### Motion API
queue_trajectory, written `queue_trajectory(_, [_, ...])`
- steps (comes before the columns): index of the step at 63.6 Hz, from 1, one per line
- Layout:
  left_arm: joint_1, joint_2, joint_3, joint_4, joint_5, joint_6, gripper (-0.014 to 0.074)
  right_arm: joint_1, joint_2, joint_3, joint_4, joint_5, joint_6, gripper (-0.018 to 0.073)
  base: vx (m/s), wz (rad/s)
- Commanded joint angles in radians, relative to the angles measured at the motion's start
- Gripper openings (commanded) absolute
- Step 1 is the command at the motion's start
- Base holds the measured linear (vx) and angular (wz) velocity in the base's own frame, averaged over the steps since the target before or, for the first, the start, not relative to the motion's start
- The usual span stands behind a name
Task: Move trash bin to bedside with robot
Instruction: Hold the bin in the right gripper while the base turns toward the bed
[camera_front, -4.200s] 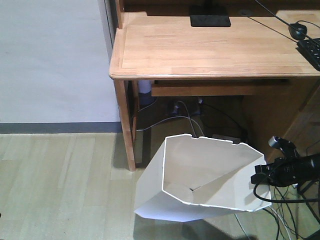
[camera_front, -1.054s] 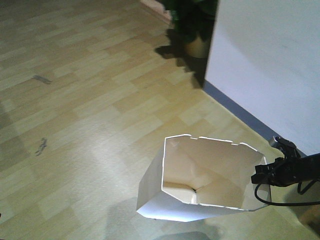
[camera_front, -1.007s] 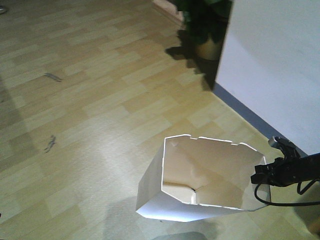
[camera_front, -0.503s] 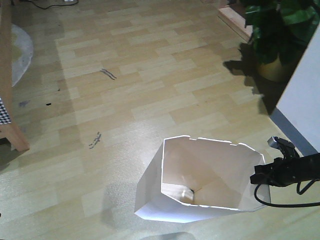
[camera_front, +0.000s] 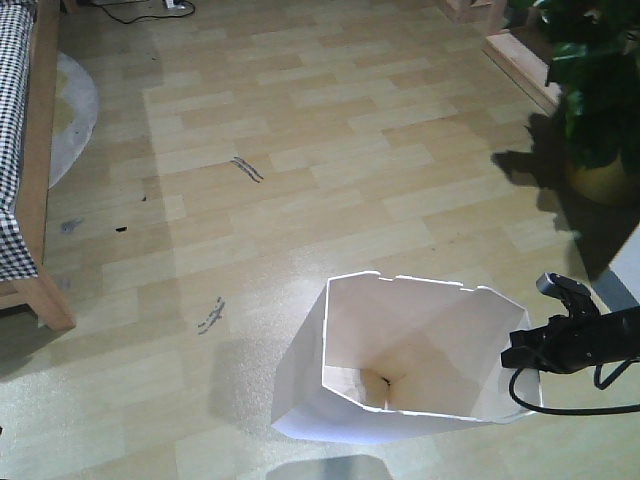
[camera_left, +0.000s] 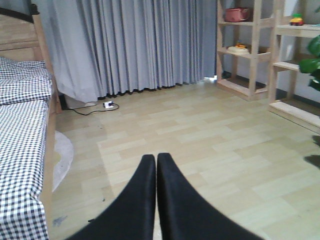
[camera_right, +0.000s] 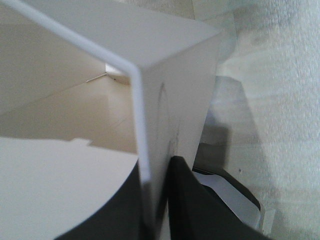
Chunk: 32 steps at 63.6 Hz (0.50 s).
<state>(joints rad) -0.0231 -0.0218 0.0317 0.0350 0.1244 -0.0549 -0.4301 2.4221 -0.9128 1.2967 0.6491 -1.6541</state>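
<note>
- The white trash bin is at the near middle of the floor in the front view. Its notched octagonal mouth is open upward and its walls taper down.
- From these views I cannot tell whether its base rests on the floor.
- The right hand is at the bin's right rim, on a thin black arm that comes in from the right edge. A black cable loops below it.
- In the right wrist view the right hand is clamped narrow on the bin's wall. One dark finger is inside the rim and the other is outside, and the white rim edge runs up between them.
- The left hand is held above the floor with its two black fingers pressed together and nothing between them.
- The bed lies along the left edge of the front view. It has black-and-white checked bedding over a light wooden frame and leg, and it is well apart from the bin with bare floor between them.
- A pale round rug lies on the floor just beside the bed.
- A potted plant stands at the far right corner of the floor.
- In the left wrist view, grey curtains hang beyond the bed, and wooden shelves stand at the right.
</note>
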Motion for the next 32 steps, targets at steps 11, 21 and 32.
queue_trajectory(11, [0.001, -0.006, -0.024, -0.001, -0.074, -0.004, -0.0006, -0.004, -0.069, -0.004, 0.046, 0.258, 0.000, -0.0005, 0.35, 0.18])
queue_trajectory(21, [0.001, -0.006, -0.024, -0.001, -0.074, -0.004, -0.0006, -0.004, -0.069, -0.004, 0.046, 0.258, 0.000, -0.0005, 0.36, 0.21])
queue_trajectory(32, [0.001, -0.006, -0.024, -0.001, -0.074, -0.004, -0.0006, -0.004, -0.069, -0.004, 0.046, 0.258, 0.000, -0.0005, 0.39, 0.25])
